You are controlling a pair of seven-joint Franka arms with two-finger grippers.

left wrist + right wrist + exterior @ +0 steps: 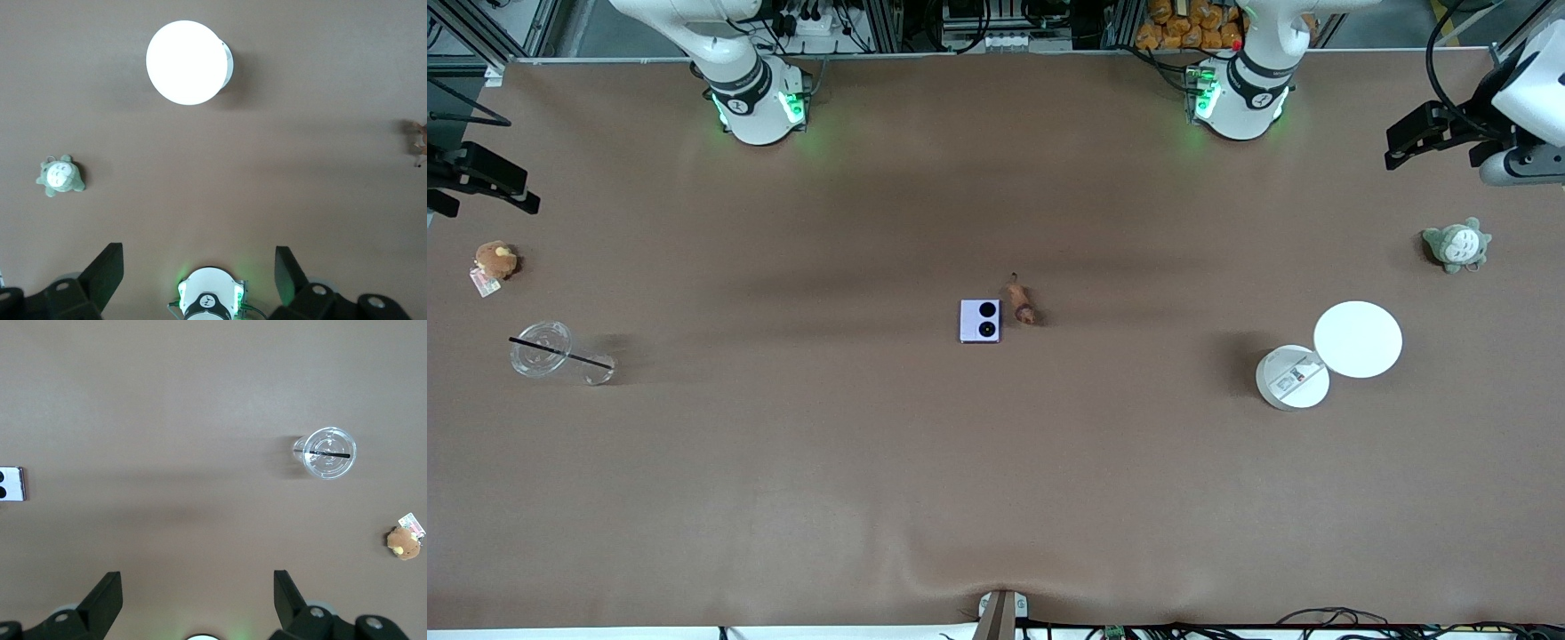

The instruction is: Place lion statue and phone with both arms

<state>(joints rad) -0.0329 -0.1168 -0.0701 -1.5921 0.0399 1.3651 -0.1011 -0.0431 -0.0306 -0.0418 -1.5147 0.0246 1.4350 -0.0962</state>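
I am looking at a brown worktop (783, 498). The phone (980, 321) is showing lavender with two black circles, the lion (1021, 302) reddish-brown. Two discs (1358, 339) are glowing white, one plush (1456, 245) grey-green, another (495, 260) brown, the cup (543, 349) clear with a black straw.

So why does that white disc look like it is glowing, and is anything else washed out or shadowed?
In the left wrist view the white disc is overexposed, a flat white with no surface detail. In the front view it looks evenly white beside a smaller white disc, which casts a soft dark shadow on the brown table. In the right wrist view the clear cup throws only a faint shadow.
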